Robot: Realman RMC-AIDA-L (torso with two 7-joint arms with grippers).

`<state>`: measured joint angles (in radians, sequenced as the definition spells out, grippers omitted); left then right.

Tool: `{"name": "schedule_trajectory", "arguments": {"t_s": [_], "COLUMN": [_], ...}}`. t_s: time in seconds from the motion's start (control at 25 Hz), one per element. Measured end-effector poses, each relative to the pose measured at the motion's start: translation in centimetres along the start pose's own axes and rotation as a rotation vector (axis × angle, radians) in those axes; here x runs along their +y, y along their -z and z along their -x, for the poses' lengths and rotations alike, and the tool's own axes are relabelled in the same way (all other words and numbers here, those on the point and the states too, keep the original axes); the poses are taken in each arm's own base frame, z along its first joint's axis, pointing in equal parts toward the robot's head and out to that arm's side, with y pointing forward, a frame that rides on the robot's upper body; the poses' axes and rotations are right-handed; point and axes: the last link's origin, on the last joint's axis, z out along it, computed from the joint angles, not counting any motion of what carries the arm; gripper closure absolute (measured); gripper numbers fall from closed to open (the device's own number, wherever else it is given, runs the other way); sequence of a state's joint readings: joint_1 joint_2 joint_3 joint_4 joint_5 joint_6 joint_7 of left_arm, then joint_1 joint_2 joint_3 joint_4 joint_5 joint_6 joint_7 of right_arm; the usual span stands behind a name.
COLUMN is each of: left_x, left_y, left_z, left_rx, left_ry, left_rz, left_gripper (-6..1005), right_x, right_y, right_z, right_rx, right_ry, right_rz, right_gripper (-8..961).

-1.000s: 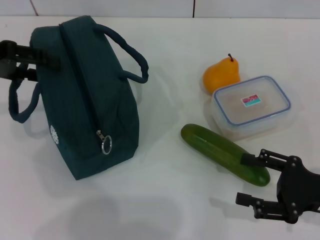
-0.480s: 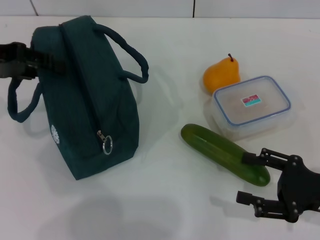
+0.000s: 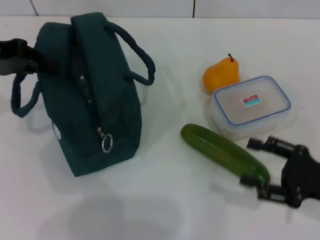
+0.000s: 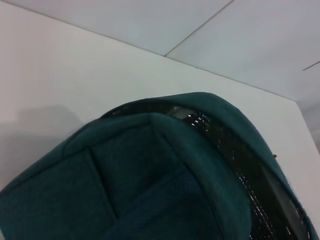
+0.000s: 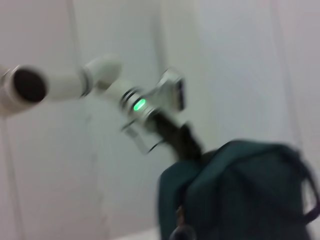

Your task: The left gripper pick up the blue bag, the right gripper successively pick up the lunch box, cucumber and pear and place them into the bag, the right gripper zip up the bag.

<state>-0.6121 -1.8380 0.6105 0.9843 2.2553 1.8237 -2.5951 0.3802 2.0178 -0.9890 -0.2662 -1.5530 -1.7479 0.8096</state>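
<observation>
White table [image 3: 165, 200] holds blue bag [image 3: 90, 110], gripped by left end effector [image 3: 37, 59]; right end effector [image 3: 260, 165] open.

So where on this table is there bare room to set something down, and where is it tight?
Bare table runs along the near edge, between bag and right gripper, and between bag and cucumber. The far strip behind the pear is also free. Crowded: pear, lunch box and cucumber cluster together, with the right gripper at the cucumber's near end. Left gripper is at the bag's far end.
</observation>
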Motion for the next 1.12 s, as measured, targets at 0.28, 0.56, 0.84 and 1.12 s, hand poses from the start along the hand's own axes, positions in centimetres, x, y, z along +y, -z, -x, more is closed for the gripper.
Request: {"name": "schedule_trajectory", "arguments": {"t_s": [0.28, 0.56, 0.84, 1.12], "left_x": [0.1, 0.8, 1.2, 1.7], "left_y": [-0.2, 0.1, 0.1, -0.3], "left_z": [0.1, -0.1, -0.1, -0.2], "left_rx": [-0.001, 0.032, 0.033, 0.022], "left_ry": [0.003, 0.007, 0.007, 0.003], "left_rz": [0.011, 0.086, 0.119, 0.139], "left_gripper": [921, 963, 963, 963], "right_x": [-1.3, -2.9, -4.6, -6.4], "right_y": [1.3, 4.4, 5.5, 4.5], "right_z": [0.8, 0.4, -1.5, -2.5], "right_rx": [-0.231, -0.484, -0.572, -0.555], "right_ry": [-0.193, -0.545, -0.926, -1.115], "right_rz": [-0.245, -0.515, -0.637, -0.685], "right_gripper": [180, 193, 206, 219]}}
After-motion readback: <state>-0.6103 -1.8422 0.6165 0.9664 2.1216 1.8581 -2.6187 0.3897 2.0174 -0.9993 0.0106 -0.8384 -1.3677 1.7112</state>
